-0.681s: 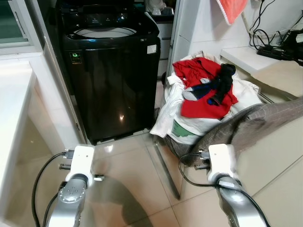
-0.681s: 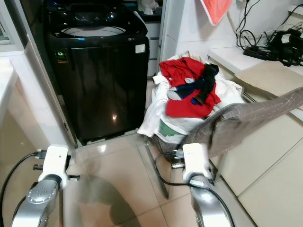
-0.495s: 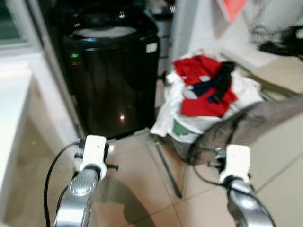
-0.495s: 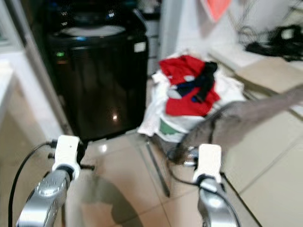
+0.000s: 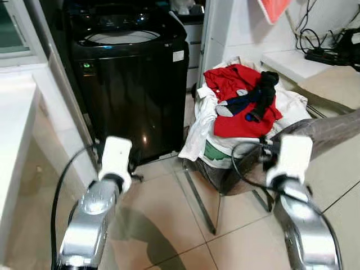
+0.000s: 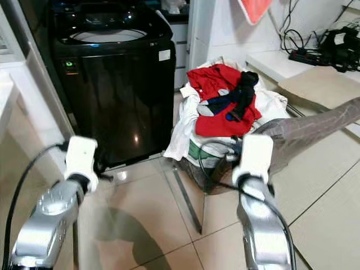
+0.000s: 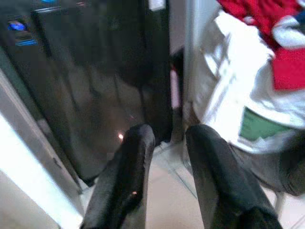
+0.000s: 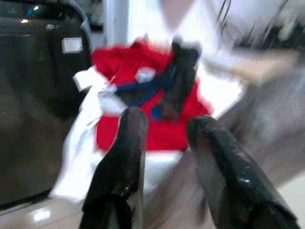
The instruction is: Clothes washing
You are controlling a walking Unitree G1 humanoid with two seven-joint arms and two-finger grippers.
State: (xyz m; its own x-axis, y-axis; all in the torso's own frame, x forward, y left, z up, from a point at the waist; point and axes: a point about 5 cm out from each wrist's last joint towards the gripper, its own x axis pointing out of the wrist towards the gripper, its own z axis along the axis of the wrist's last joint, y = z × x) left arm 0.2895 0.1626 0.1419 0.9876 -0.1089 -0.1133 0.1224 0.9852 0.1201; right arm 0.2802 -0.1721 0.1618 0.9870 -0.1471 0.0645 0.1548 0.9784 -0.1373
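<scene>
black cables (image 5: 318,42) tangle on a white counter (image 5: 289,63) under a hanging orange cloth (image 5: 275,10)

A tiled floor (image 5: 163,225) is carrying a black washer (image 5: 132,84) and, just beside it, a chair (image 5: 225,169) that is bearing heaped clothes (image 5: 242,107).
</scene>
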